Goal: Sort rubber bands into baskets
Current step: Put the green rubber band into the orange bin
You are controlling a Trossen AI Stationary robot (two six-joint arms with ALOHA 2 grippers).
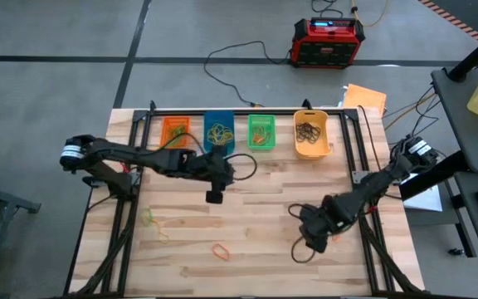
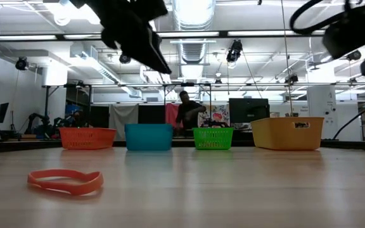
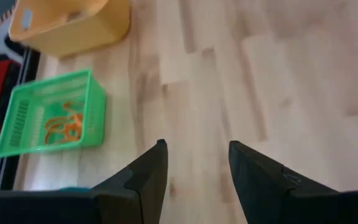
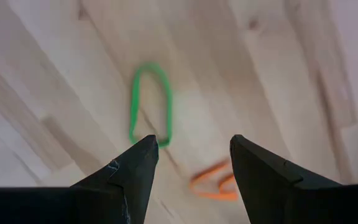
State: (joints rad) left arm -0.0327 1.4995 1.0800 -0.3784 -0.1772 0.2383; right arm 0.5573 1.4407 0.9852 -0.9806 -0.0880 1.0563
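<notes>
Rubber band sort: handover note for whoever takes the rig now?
Left gripper: open, empty, above bare table in front of the blue basket.
Right gripper: open, empty, over a green band and an orange band.
Baskets in a row at the far edge: orange basket, blue, green basket, yellow basket; all four already hold bands.
Left to do: an orange band at front centre, a few bands at front left.
</notes>
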